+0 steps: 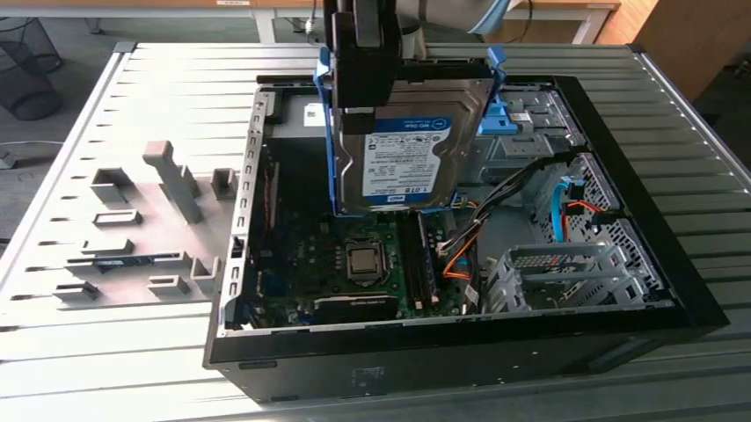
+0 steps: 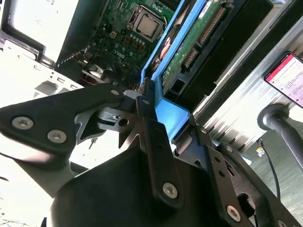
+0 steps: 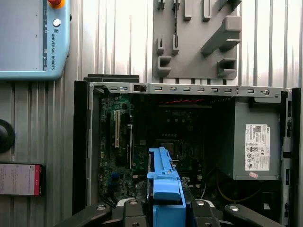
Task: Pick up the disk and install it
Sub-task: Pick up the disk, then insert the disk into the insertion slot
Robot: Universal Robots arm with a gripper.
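Note:
The disk (image 1: 405,154), a silver hard drive with a white-and-blue label in a blue plastic frame, hangs tilted above the open computer case (image 1: 657,290). My gripper (image 1: 358,105) is shut on the upper end of its frame, at the exterior view's left side of the drive. In the second wrist view the black fingers (image 2: 151,127) clamp the blue frame, and the disk's (image 2: 189,42) green circuit-board underside faces sideways. The first wrist view shows the gripper (image 3: 163,210) holding the disk's blue frame (image 3: 163,184) edge-on over the case interior.
Inside the case lie the motherboard (image 1: 364,264), a silver drive cage (image 1: 564,272), orange and blue cables (image 1: 564,207) and a dark grey box (image 3: 255,142) with a white sticker. A grey fixture plate (image 1: 141,229) is at the exterior view's left. A pendant (image 3: 28,38) and phone (image 3: 19,179) lie beside the case.

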